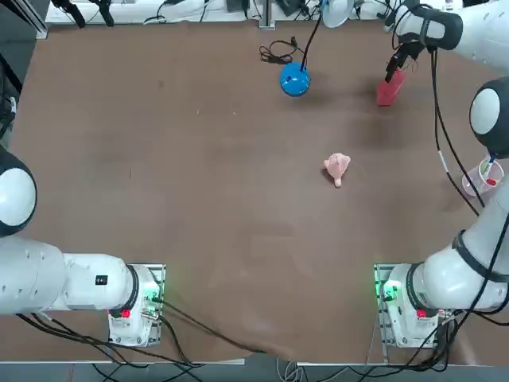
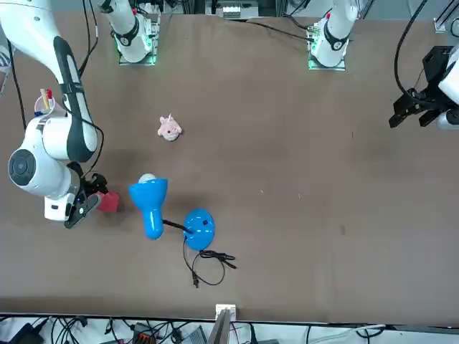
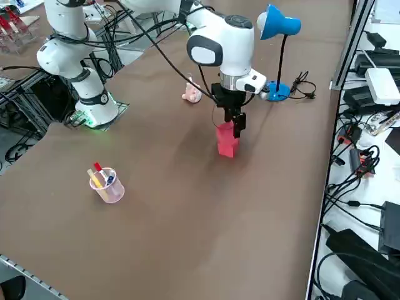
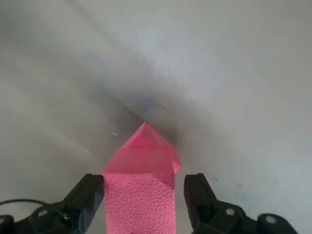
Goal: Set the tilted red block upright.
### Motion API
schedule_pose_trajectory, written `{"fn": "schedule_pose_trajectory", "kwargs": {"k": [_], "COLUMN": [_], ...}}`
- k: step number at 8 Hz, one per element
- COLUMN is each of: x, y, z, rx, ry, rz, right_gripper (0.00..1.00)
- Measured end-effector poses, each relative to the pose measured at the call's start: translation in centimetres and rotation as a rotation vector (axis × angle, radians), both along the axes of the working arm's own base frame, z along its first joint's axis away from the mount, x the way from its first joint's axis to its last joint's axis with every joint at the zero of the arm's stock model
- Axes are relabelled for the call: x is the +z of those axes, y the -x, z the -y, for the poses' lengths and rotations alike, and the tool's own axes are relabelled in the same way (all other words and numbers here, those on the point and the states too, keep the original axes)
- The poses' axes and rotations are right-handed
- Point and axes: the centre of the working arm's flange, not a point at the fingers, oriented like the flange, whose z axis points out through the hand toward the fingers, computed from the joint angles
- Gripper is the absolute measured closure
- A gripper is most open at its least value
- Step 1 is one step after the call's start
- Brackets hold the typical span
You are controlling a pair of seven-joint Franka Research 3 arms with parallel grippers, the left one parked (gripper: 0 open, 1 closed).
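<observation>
While the red block (image 4: 141, 195) stands on the tabletop (image 1: 199, 199) at the upper right of the top view, the right hand (image 4: 142, 200) straddles its top, fingers slightly parted, apparently not gripping.

Right arm stretched to table's far right; right gripper (image 3: 233, 124) pointing down, fingers (image 4: 85, 197) parted.

The block (image 3: 227, 141) stands on the surface (image 3: 187, 206) under the right hand (image 3: 233, 122), the lamp (image 3: 279, 37) behind it, the toy (image 3: 191, 94) and cup (image 3: 107, 184) towards the arm's base.
</observation>
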Motion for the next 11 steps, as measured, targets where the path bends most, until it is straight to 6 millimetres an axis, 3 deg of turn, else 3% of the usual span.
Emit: {"fn": "schedule_pose_trajectory", "kwargs": {"k": [6,9,11], "x": [-0.4,-2.1,-2.5], "y": [0.2,0.6,0.6], "z": [0.0,0.0,0.0], "rx": [0.001,0.0,0.0], "ry": [0.0,0.0,0.0], "rz": [-0.008,-0.037,-0.041], "right_gripper": [0.0,0.0,0.07]}}
